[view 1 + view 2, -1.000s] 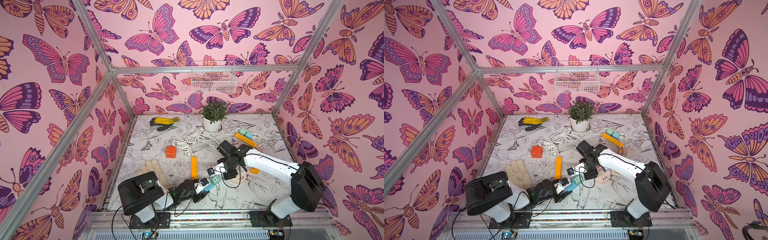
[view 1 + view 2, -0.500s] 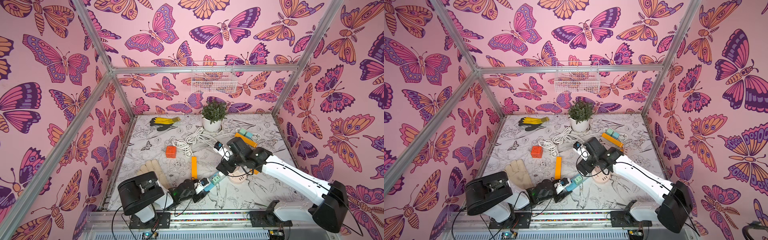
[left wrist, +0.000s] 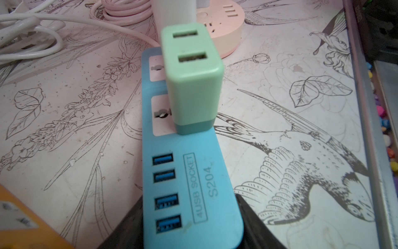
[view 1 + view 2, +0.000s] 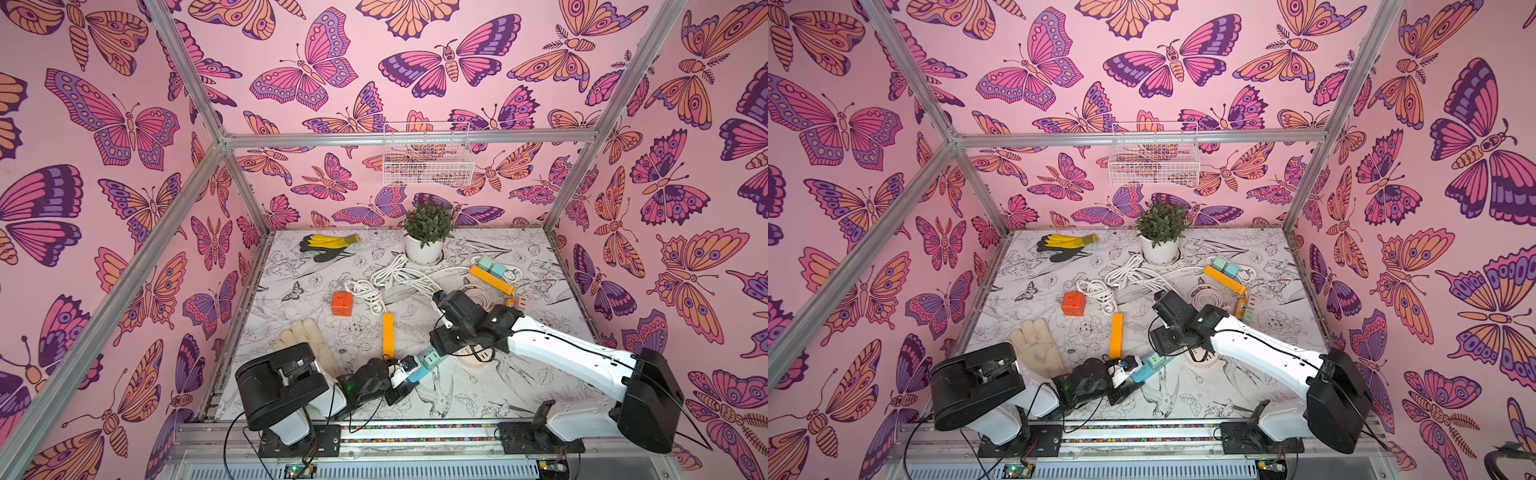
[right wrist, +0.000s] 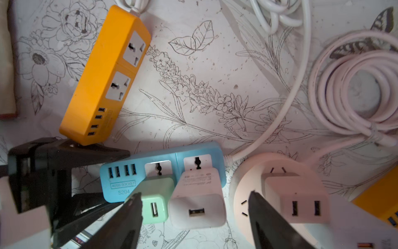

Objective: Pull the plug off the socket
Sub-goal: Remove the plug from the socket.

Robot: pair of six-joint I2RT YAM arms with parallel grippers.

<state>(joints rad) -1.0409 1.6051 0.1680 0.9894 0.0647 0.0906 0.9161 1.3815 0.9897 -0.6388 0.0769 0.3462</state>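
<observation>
Standing between spread right jaws: white plug (image 5: 197, 204)

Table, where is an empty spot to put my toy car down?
Bare table lies between the yellow-and-black glove, the orange cube and the left wall. More lies at the near edge, between the blue power strip and the right arm's base. Crowded: the middle, with white cables and the pink cord coil.

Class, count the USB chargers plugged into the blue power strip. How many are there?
2. The green charger sits in the socket of the blue power strip next to its USB ports; the white charger sits in the other socket, at the cord end. None seems hidden.
</observation>
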